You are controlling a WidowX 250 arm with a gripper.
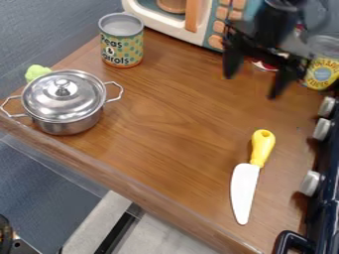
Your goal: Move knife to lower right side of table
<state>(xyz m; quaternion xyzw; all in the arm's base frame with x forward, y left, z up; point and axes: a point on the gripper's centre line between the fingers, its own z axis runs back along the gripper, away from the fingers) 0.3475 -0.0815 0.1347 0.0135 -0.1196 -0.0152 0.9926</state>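
The knife [245,188] lies flat on the wooden table toward its lower right part, its yellow handle pointing up and its white blade pointing down toward the front edge. My gripper [252,89] hangs at the upper right above the table, well above the knife in the view and apart from it. Its two fingers are spread open with nothing held between them.
A lidded metal pot [64,101] stands at the left, with a green object [36,72] behind it. A can [122,40], a toy microwave [192,22] and a yellow-labelled can [321,64] line the back. A dark stove with knobs [310,183] borders the right side.
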